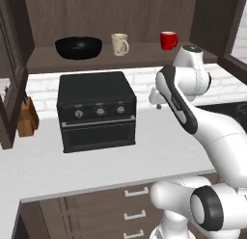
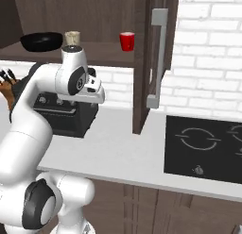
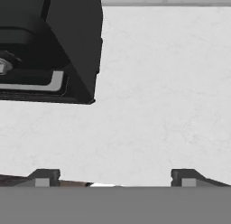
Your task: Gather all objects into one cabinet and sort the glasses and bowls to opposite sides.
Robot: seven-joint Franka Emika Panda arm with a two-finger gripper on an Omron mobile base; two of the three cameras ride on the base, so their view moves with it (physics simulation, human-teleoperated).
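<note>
On the shelf of the dark wood cabinet [image 1: 140, 56] the wide black bowl [image 1: 78, 47] sits at the left. A cream mug [image 1: 119, 44] stands at the middle and a red mug [image 1: 168, 40] at the right. From the other side the same row reads bowl [image 2: 41, 41], cream mug [image 2: 72, 38], red mug [image 2: 126, 41]. My gripper [image 3: 113, 178] hangs over the white counter, below the shelf and right of the toaster oven. It is open, its fingertips [image 3: 43, 177] are wide apart, and nothing is between them. The hand [image 2: 93, 90] points down.
A black toaster oven [image 1: 96, 110] stands on the counter [image 1: 159, 146] under the shelf; its corner [image 3: 67, 47] lies near the hand. A knife block [image 1: 26, 118] is at the far left. An open cabinet door [image 2: 152, 58] juts out on the right, with a cooktop [image 2: 203, 143] beyond it.
</note>
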